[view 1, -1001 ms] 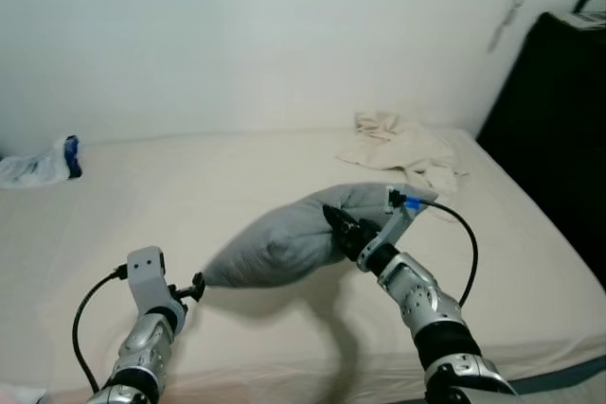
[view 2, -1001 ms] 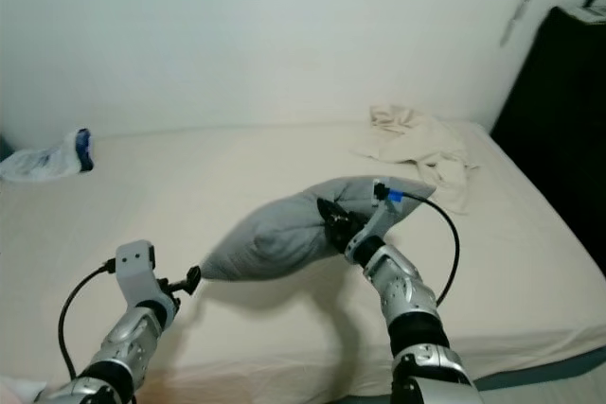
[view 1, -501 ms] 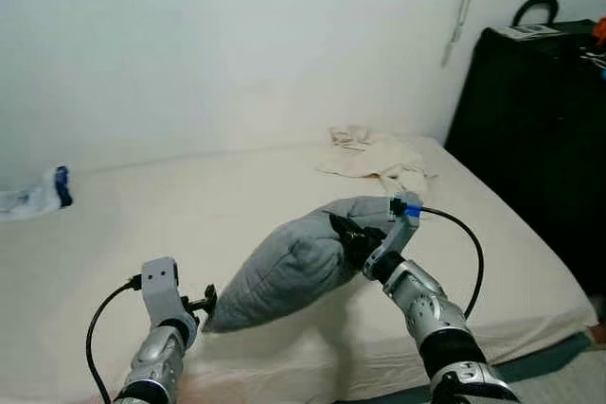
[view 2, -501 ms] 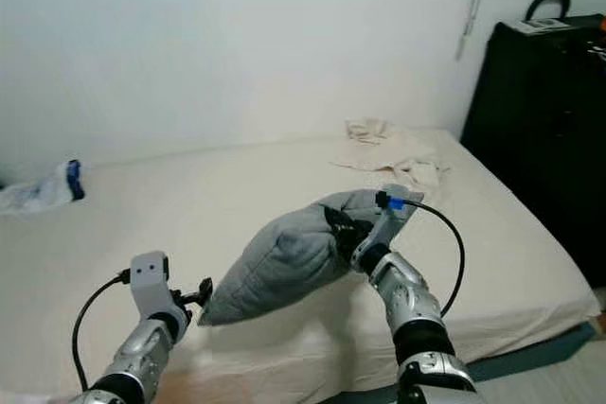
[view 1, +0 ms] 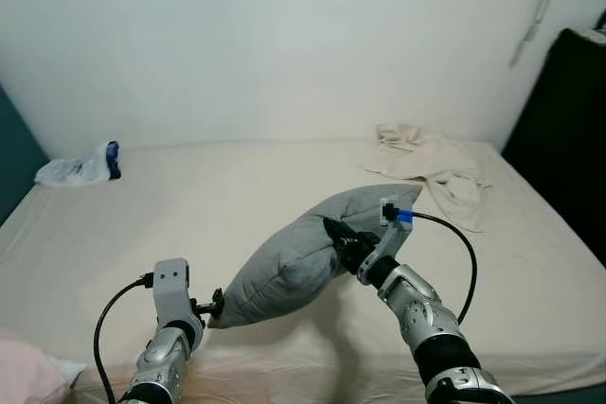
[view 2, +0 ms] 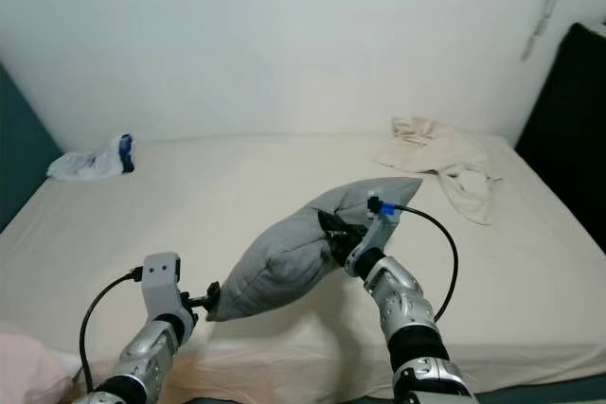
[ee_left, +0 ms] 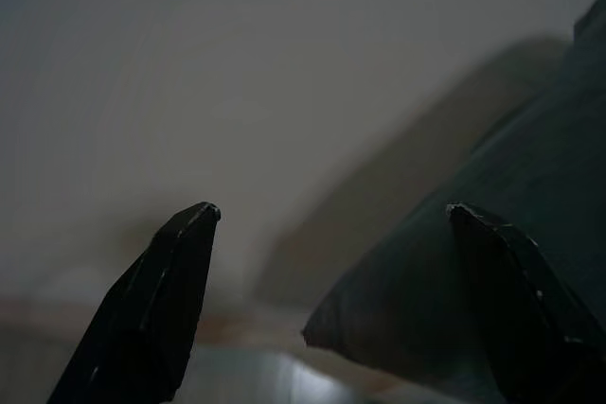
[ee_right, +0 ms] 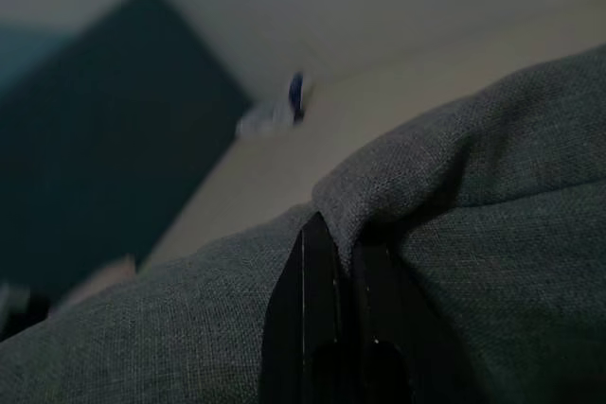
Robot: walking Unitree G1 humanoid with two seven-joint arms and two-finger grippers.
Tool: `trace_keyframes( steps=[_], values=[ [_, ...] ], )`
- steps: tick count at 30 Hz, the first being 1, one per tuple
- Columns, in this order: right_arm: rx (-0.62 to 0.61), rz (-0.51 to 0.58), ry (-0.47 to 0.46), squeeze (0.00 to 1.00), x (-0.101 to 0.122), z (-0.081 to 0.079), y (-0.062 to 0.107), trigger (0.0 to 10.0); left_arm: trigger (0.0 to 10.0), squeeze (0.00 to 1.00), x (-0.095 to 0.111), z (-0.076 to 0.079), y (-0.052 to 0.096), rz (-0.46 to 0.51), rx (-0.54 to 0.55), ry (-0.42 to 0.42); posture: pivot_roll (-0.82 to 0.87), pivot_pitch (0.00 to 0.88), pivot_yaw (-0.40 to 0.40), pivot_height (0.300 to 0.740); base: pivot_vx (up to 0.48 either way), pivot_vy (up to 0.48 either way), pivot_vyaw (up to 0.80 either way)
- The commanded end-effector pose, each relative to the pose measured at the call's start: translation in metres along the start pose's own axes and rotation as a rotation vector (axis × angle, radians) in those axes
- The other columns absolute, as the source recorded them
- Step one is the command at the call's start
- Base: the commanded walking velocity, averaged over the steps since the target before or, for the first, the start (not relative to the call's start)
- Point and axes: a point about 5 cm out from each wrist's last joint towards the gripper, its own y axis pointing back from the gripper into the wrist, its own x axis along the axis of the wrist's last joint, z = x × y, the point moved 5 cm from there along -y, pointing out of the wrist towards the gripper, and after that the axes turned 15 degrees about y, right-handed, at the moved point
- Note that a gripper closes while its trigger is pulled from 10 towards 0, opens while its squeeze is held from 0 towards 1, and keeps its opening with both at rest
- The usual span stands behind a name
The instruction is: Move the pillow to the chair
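- Pinching a fold of the grey pillow (view 1: 303,257) with the right gripper (view 1: 343,240), lifting it above the bed (view 1: 142,205).
- Spreading the left gripper (ee_left: 327,234) open at the pillow's near-left corner, possibly touching.

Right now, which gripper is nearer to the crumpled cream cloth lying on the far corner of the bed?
Right. The right gripper pinches the grey pillow mid-bed, just short of the cream cloth. The left gripper sits at the pillow's opposite, nearer corner.

You have open bed (view 1: 218,196) all around the pillow (view 1: 303,257). A crumpled cloth (view 1: 431,163) lies far right, a plastic bag (view 1: 80,166) far left, dark furniture (view 1: 568,130) beyond the bed's right edge.
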Motion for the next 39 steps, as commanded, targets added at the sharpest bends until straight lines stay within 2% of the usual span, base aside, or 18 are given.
trace_keyframes(
  steps=[1, 5, 6, 8, 11, 18, 27, 39],
  values=[
    [0.052, -0.063, 0.061, 0.00, -0.019, -0.015, -0.001, 10.0, 10.0, 0.00, -0.026, -0.006, 0.008, -0.086, 0.026, -0.023, -0.02, 0.000, -0.015, 0.740, 0.000, 0.000, 0.74],
    [0.036, -0.255, 0.084, 0.00, -0.076, -0.018, 0.022, 10.0, 10.0, 0.00, -0.052, -0.018, 0.019, -0.180, 0.076, -0.050, -0.01, 0.000, -0.019, 0.740, 0.000, 0.000, 0.74],
    [0.036, -0.255, 0.084, 0.00, -0.076, -0.018, 0.022, 10.0, 10.0, 0.00, -0.052, -0.018, 0.019, -0.180, 0.076, -0.050, -0.01, 0.000, -0.019, 0.740, 0.000, 0.000, 0.74],
    [0.024, -0.311, 0.051, 0.00, -0.096, -0.019, 0.036, 10.0, 10.0, 0.00, -0.063, -0.025, 0.025, -0.218, 0.107, -0.044, -0.01, 0.000, -0.018, 0.740, 0.000, 0.000, 0.74],
    [0.020, -0.319, 0.017, 0.00, -0.104, -0.021, 0.043, 10.0, 10.0, 0.00, -0.074, -0.029, 0.031, -0.250, 0.122, -0.035, 0.00, 0.000, -0.019, 0.740, -0.320, 0.000, 0.74],
    [0.042, -0.281, 0.019, 0.00, -0.098, -0.029, 0.034, 10.0, 10.0, 0.00, -0.074, -0.030, 0.033, -0.243, 0.117, -0.057, 0.00, 0.000, -0.013, 0.740, -0.462, 0.000, 0.74],
    [0.059, -0.253, 0.037, 0.00, -0.092, -0.034, 0.026, 10.0, 10.0, 0.00, -0.064, -0.026, 0.027, -0.211, 0.091, -0.085, 0.00, 0.000, -0.010, 0.740, 0.000, 0.000, 0.74],
    [0.058, -0.242, 0.034, 0.00, -0.090, -0.035, 0.024, 10.0, 10.0, 0.00, -0.069, -0.022, 0.028, -0.228, 0.074, -0.112, 0.00, 0.000, -0.004, 0.740, 0.000, 0.000, 0.74]
  ],
)
